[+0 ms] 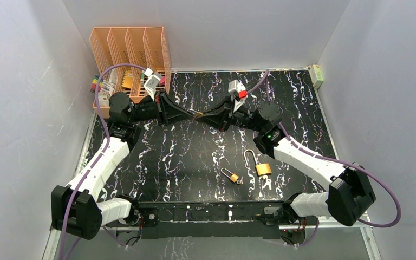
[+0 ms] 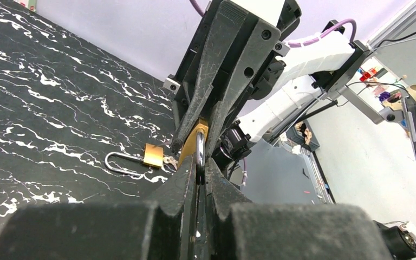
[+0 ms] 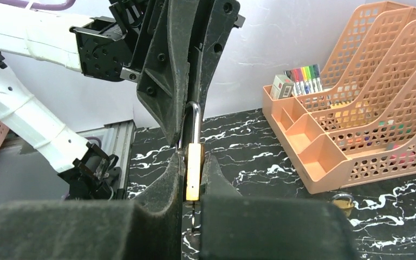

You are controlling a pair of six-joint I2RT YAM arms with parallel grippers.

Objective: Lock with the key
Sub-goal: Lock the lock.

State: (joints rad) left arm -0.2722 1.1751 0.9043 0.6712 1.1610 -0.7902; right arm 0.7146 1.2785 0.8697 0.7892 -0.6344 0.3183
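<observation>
A brass padlock point(image 1: 197, 115) hangs in mid-air over the back of the black marble table point(image 1: 195, 157), between both grippers. My left gripper point(image 2: 199, 168) is shut on its steel shackle point(image 2: 200, 153). My right gripper point(image 3: 193, 161) is shut on the flat sides of its brass body point(image 3: 193, 170), and the shackle point(image 3: 195, 122) runs up into the left fingers point(image 3: 168, 81). Below the body, a thin metal piece point(image 3: 193, 215) shows between my right fingers; I cannot tell if it is the key.
Two more padlocks lie near the front: a larger one with an open shackle point(image 1: 259, 164) and a small one with a key point(image 1: 231, 175). An orange file rack point(image 1: 130, 51) with markers point(image 3: 303, 73) stands at the back left. A small box point(image 1: 318, 76) sits at the back right.
</observation>
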